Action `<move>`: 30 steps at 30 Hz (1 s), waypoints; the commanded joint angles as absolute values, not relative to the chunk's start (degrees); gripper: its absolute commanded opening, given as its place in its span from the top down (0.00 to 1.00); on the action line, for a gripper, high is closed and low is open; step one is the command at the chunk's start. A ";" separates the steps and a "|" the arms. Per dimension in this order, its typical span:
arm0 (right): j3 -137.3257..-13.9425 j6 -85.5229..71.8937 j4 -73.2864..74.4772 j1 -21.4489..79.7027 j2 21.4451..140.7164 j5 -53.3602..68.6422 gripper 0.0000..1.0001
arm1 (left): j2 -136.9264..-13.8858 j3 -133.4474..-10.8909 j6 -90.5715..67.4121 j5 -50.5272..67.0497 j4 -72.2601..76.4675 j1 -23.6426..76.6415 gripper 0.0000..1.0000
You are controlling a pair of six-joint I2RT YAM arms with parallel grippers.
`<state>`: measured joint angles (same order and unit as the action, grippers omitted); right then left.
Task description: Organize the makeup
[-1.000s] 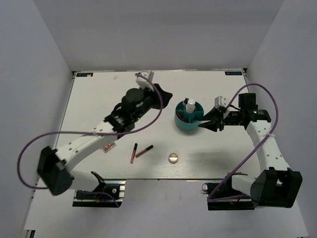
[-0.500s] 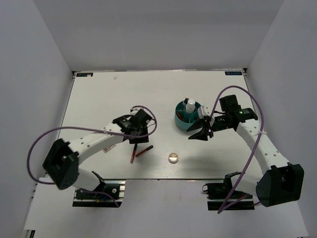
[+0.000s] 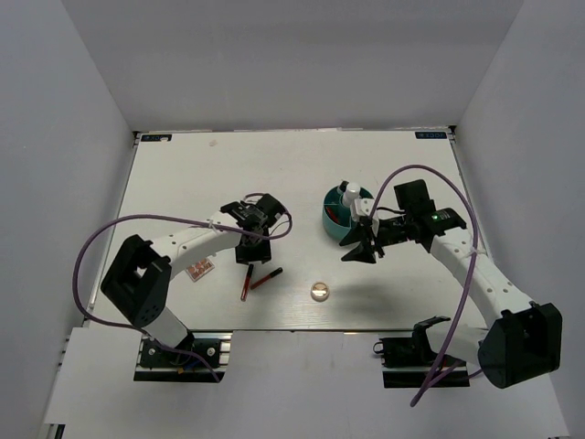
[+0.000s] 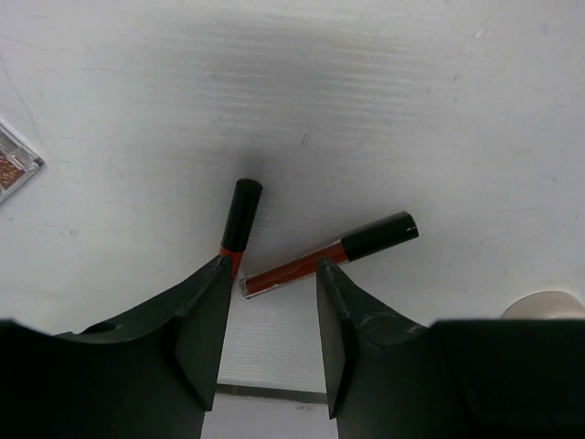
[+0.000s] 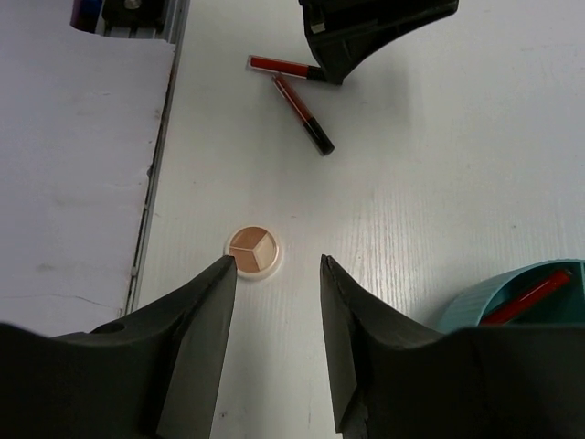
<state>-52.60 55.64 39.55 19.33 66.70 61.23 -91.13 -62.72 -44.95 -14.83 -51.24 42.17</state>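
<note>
Two thin black-and-red sticks lie on the table, one (image 3: pixel 246 283) (image 4: pixel 239 219) upright in the view and one (image 3: pixel 266 278) (image 4: pixel 331 253) slanted. My left gripper (image 3: pixel 254 253) (image 4: pixel 271 274) is open and empty just above them. A round compact (image 3: pixel 319 291) (image 5: pixel 253 251) lies near the front edge. My right gripper (image 3: pixel 358 252) (image 5: pixel 276 274) is open and empty, beside the compact. A small square pink palette (image 3: pixel 201 270) (image 4: pixel 11 165) lies at the left. The white-pink bottle (image 3: pixel 349 196) and a red stick (image 5: pixel 532 297) stand in the teal cup (image 3: pixel 335 225).
The table's front edge (image 3: pixel 292 329) runs just beyond the compact, with a metal rail (image 5: pixel 128 14) below it. White walls enclose the table on the left, back and right.
My left gripper has swung from the far middle of the table down to the two sticks. My right gripper has moved left and forward from beside the teal cup toward the compact.
</note>
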 commanded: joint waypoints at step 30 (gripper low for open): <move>-55.55 60.12 37.88 31.02 71.37 51.33 0.50 | -93.34 -57.57 -36.21 -5.54 -43.60 34.28 0.58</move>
<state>-54.30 59.55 38.70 30.79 72.10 51.24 -93.80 -57.12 -37.80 -7.18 -45.39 34.76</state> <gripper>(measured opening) 0.495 0.424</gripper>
